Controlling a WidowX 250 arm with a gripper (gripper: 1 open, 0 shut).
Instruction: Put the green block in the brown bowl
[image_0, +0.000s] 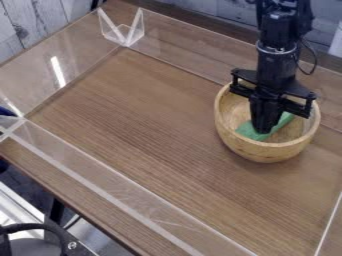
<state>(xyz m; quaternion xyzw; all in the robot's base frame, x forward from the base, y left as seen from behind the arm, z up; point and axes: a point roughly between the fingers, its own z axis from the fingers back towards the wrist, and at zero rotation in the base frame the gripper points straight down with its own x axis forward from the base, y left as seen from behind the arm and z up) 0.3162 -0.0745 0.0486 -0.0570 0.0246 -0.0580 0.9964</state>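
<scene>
The brown bowl (234, 138) stands at the right side of the wooden table. Inside its hollow lies the green block (254, 130), with only part of it showing beside the fingers. My black gripper (270, 124) points straight down into the bowl, its fingers together on the green block. The arm rises from there to the top edge of the view and hides the back of the bowl's hollow.
Low clear plastic walls (80, 165) run around the wooden tabletop (134, 110). A clear plastic piece (123, 28) stands at the far left corner. The left and middle of the tabletop are bare wood.
</scene>
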